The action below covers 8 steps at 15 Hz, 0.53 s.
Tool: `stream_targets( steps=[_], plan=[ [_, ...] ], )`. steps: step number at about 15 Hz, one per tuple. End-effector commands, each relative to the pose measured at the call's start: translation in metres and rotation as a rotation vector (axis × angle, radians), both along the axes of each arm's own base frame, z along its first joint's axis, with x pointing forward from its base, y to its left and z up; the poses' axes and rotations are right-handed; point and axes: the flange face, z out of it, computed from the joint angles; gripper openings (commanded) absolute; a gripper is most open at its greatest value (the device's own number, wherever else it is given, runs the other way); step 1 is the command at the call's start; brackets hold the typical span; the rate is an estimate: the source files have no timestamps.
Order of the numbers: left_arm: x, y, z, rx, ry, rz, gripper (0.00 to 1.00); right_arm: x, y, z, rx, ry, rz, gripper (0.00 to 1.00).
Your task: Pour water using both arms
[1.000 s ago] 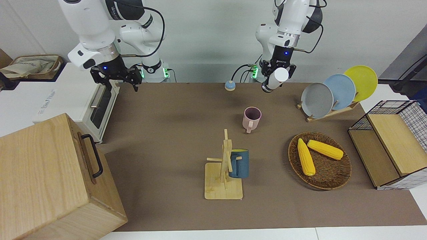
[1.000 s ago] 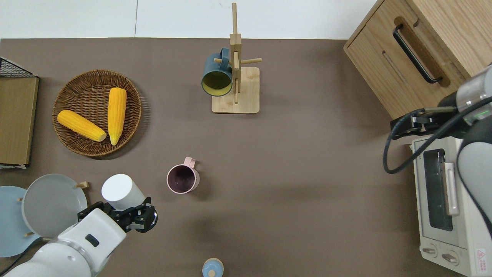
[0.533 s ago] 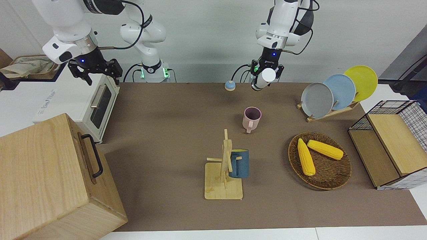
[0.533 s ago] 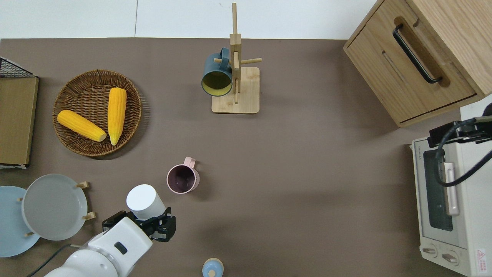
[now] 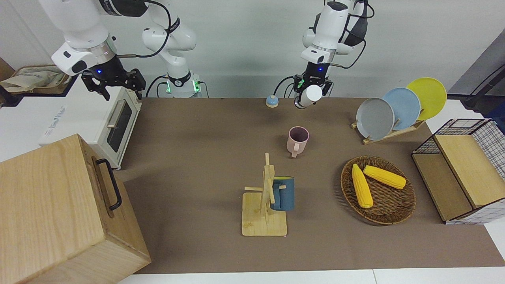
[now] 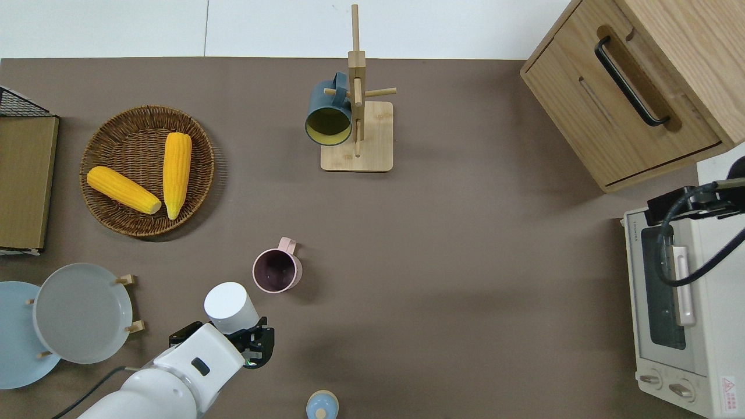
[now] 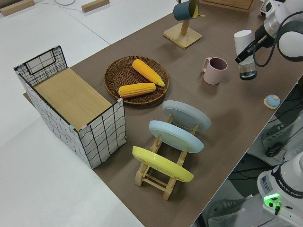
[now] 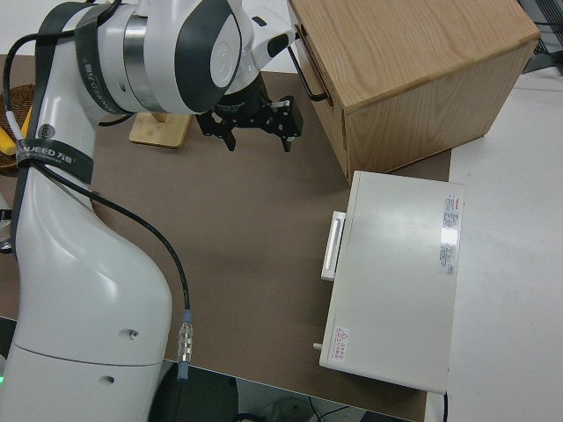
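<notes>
Two arms share the table, but only one carries anything. Left gripper (image 6: 247, 343) is pinched on a white bottle (image 6: 230, 306), held in the air roughly upright with its top leaning away from the robots; the overhead view places it over bare mat just beside the pink mug (image 6: 277, 270), on the side nearer the robots. The side view shows the bottle's clear lower part below the fingers. The mug stands upright and apart from the bottle, handle pointing away from the robots; whether it holds water cannot be told. Right gripper (image 5: 114, 83) hangs with its fingers spread and nothing between them, over bare mat beside the toaster oven (image 5: 112, 124) at its end of the table.

Progress, as judged: the bottle is lifted and brought near the mug, but its mouth is not over the rim and it is not tipped, so the pour itself remains. The right arm has no evident part yet.

Surroundings: a blue mug (image 6: 327, 116) hangs on a wooden rack (image 6: 356, 134); a basket (image 6: 110, 134) holds two corn cobs (image 6: 176, 171); plates (image 5: 375, 117) stand in a holder.
</notes>
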Motion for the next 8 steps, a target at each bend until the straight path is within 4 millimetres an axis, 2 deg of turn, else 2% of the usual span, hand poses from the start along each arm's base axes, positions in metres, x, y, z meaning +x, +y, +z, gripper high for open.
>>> stream_targets(
  steps=[1, 5, 8],
  plan=[
    [0.013, -0.009, -0.012, -0.011, -0.015, 0.004, 0.0, -0.006, 0.0, 0.002, 0.005, -0.003, 0.024, 0.992],
    [0.023, -0.019, -0.037, 0.003, 0.003, -0.007, 0.0, -0.006, 0.005, 0.002, 0.006, -0.003, 0.033, 0.992],
    [0.031, -0.022, -0.046, 0.012, 0.025, -0.009, 0.0, -0.006, 0.008, 0.002, 0.007, -0.003, 0.038, 0.992]
  ],
)
